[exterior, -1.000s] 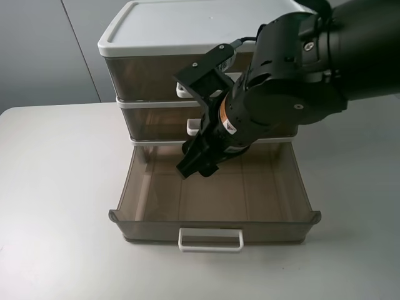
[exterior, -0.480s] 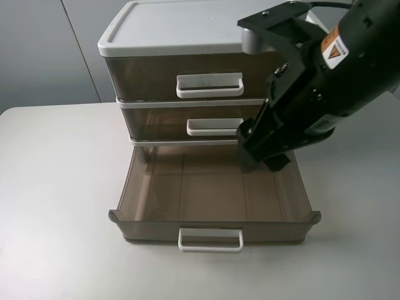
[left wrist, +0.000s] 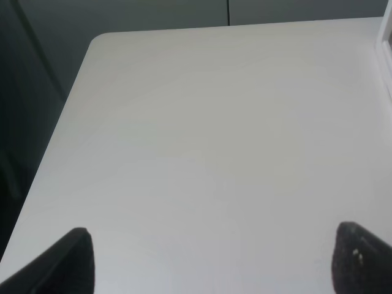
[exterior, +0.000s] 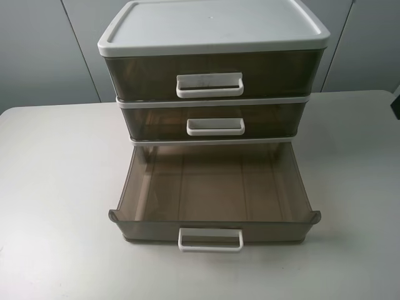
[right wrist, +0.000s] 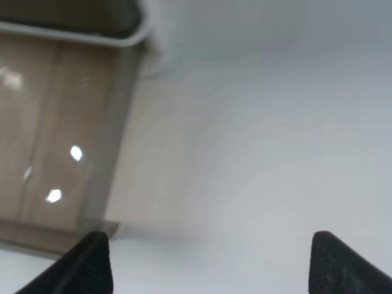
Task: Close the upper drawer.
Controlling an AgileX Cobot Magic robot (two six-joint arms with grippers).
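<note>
The upper drawer (exterior: 275, 120) is the middle tier of the cabinet, smoky brown with a white loop handle (exterior: 215, 127). Its front sits flush with the cabinet frame. Neither gripper shows in the exterior high view; only a dark sliver of the right arm (exterior: 396, 107) is at the right edge. In the left wrist view my left gripper (left wrist: 217, 263) is open and empty over bare table. In the right wrist view my right gripper (right wrist: 217, 266) is open and empty over the table, beside the pulled-out bottom drawer's corner (right wrist: 67, 141).
The bottom drawer (exterior: 215, 230) stands pulled far out toward the front, empty, its handle near the table's front. The taller top drawer (exterior: 275, 72) is shut under the white lid (exterior: 212, 25). The white table (exterior: 56, 187) spreads on both sides of the cabinet.
The right arm, which hung in front of the cabinet over the bottom drawer, has swung right and left the exterior view. The drawers have not moved.
</note>
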